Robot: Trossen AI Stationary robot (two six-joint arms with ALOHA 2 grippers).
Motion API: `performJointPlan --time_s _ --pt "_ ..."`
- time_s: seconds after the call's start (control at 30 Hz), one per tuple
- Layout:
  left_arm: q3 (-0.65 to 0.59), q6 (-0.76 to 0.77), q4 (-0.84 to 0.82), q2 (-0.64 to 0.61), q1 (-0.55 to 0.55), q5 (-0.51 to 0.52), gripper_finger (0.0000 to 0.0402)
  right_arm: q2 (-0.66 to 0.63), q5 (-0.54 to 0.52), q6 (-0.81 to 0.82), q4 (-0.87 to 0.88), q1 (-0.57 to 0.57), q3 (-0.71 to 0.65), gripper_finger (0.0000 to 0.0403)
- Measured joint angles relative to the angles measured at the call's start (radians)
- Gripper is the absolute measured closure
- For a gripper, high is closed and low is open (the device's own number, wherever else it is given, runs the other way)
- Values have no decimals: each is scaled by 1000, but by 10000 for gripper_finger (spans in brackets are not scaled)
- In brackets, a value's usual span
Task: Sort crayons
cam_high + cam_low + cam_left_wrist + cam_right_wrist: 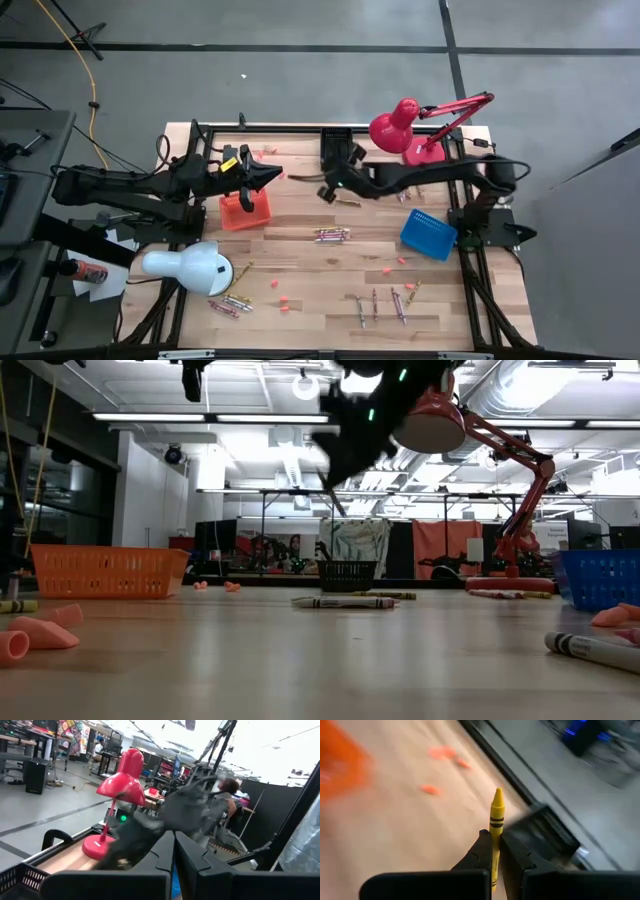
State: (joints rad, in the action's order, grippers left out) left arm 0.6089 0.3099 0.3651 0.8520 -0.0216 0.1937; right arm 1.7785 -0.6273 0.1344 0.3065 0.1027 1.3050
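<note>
My right gripper (325,192) hangs over the middle of the table, near the far edge, shut on a yellow crayon (496,815). In the low view it shows as a dark blur at the top (350,430). More crayons lie flat on the wood: a bunch at mid-table (332,235), some at the near left (230,303) and several at the near right (380,300). My left gripper (272,175) waits shut above the orange basket (245,212), holding nothing; its fingers (165,870) point at the right arm. My right gripper pinches the yellow crayon's wrapped back half (494,851) between its two fingers. The crayon lies along the fingers, its pointed tip (498,794) sticking out past them. The fingers slant down toward the table. The crayon is lifted clear of the wood.
A black basket (337,147) stands at the far edge, a blue basket (428,233) at the right. A red lamp (395,125) rises at the far right, a white lamp (185,268) at the near left. Pink chips (283,300) dot the near half.
</note>
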Motion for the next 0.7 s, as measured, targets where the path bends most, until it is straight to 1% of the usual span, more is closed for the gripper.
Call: performJointPlan --time_s 0.13,0.27,0.37,0.5,0.6,0.7 --pt "0 0 0 0 0 0 398 84 0 75 4 93 2 396" --pt "0 0 9 0 0 0 398 130 3 135 -20 156 2 396" --pt "0 0 34 0 0 1 398 146 53 139 -42 193 2 396" --pt "0 0 37 0 0 2 398 150 131 169 -54 224 2 391" --pt "0 0 37 0 0 3 398 149 130 178 -54 232 2 378" --pt "0 0 37 0 0 3 398 148 131 174 -53 233 2 357"
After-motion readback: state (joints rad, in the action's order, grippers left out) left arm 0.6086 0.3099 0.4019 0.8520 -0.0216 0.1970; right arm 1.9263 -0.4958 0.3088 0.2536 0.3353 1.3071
